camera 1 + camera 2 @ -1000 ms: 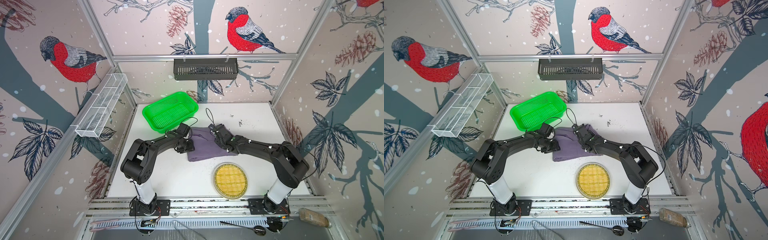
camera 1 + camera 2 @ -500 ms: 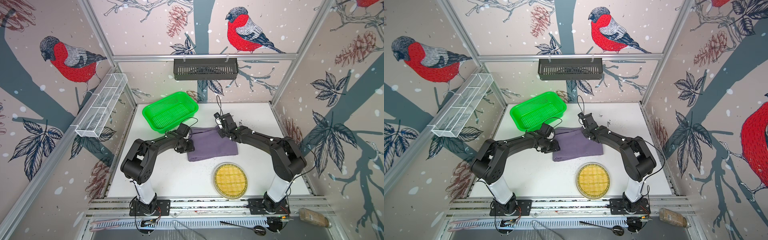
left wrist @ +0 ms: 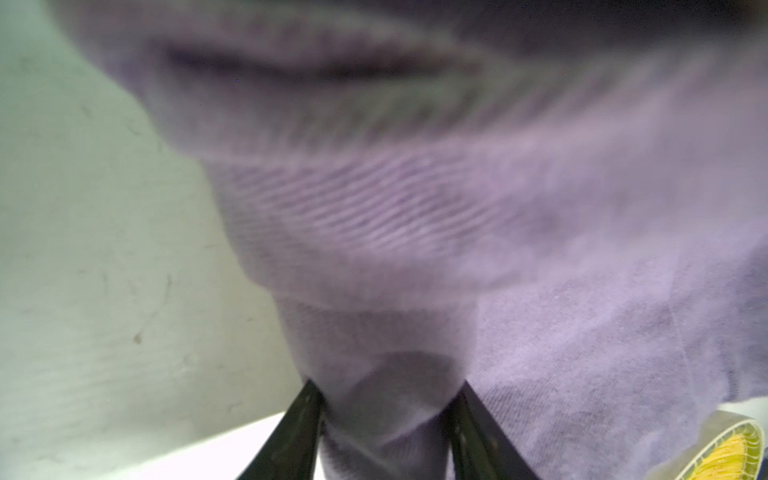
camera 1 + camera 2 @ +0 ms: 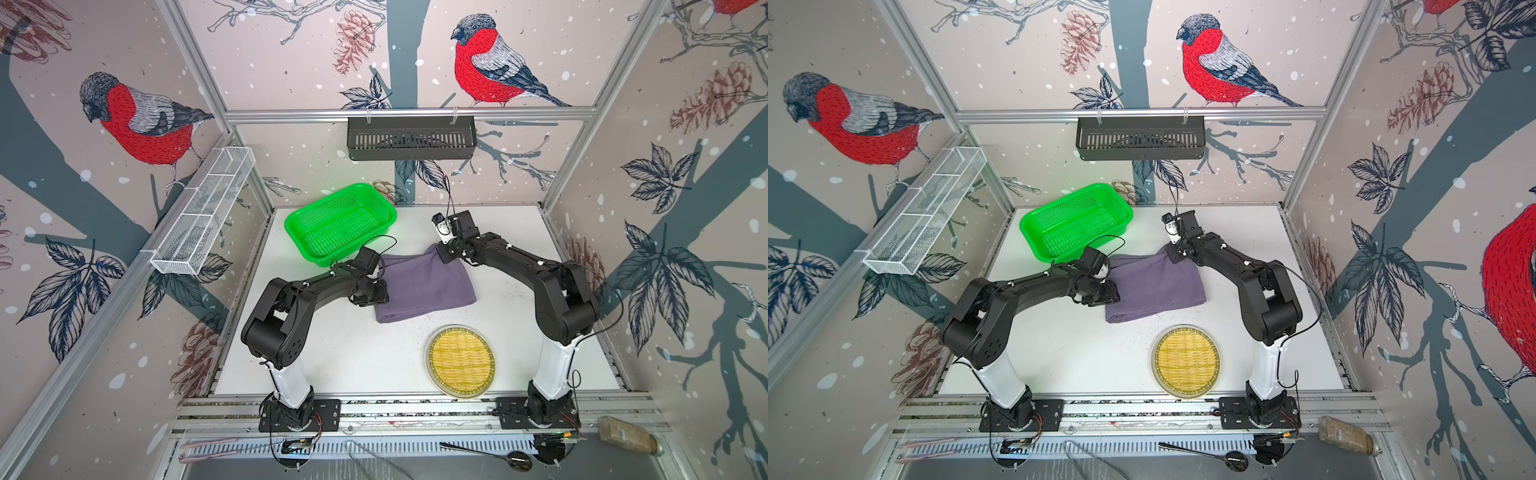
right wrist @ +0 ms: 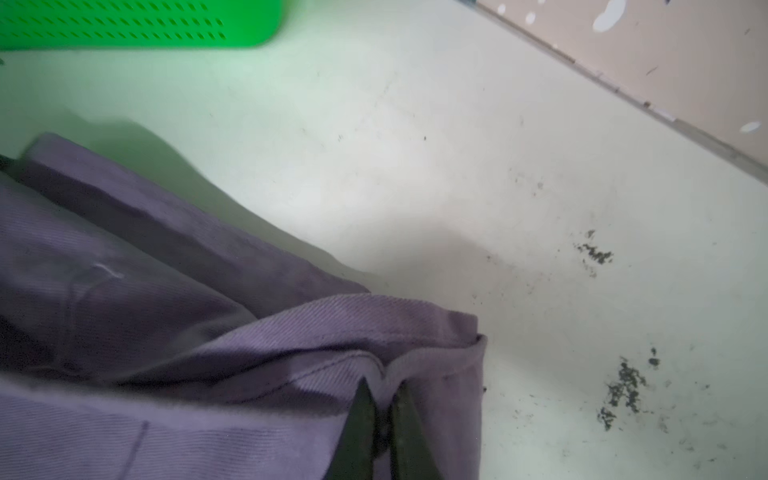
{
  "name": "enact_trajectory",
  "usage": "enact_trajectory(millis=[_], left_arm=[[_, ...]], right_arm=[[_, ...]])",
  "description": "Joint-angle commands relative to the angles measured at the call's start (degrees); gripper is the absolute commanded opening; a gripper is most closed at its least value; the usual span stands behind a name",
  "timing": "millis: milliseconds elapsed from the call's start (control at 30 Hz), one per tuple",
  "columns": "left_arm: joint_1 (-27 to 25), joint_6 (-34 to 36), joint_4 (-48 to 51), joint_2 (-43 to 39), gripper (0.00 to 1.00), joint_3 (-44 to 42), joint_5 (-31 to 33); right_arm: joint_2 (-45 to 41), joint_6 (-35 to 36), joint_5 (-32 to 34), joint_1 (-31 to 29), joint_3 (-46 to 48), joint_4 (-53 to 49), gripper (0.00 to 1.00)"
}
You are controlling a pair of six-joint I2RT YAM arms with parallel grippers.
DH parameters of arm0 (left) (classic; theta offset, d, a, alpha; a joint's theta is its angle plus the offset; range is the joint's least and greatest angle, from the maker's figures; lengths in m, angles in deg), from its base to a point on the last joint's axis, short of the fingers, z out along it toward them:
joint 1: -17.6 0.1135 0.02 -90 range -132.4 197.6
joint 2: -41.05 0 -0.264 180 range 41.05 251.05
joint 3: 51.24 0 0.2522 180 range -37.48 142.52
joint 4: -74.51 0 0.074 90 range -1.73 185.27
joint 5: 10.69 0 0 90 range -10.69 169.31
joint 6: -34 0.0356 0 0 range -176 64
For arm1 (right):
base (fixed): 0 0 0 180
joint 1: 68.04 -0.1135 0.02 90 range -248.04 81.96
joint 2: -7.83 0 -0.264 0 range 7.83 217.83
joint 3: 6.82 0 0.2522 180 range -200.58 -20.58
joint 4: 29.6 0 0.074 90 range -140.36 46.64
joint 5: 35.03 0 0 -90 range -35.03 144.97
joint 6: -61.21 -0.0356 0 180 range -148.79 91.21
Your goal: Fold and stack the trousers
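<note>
Soft, light trousers point(image 4: 424, 286), folded at the middle of the table point(image 4: 332, 357), are held at one corner.
The left gripper point(image 3: 386, 388) is half-open around the left edge, and the right gripper point(image 5: 382, 384) pinches the far-right hem corner almost closed. The limp cloth will likely sag, so hems and corners look like the best holds.

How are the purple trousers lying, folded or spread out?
Folded. The trousers form a compact rectangle in both top views, with layered edges at the corner the right gripper pinches.
</note>
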Motion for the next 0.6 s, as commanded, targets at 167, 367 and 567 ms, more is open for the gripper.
enact_trajectory(millis=[167,367,567], left_arm=[[0.00,2.32,5.53,-0.76,0.50,2.50,-0.09],[0.01,4.26,7.51,-1.73,0.51,5.34,0.26],[0.15,9.14,11.49,-0.31,0.53,12.17,5.36]], right_arm=[[4.56,-3.06,-5.98,4.17,-3.27,1.04,0.35],[7.28,-4.96,-5.21,4.82,-6.01,1.05,0.43],[4.99,-7.65,-7.27,5.35,-7.98,0.94,0.54]])
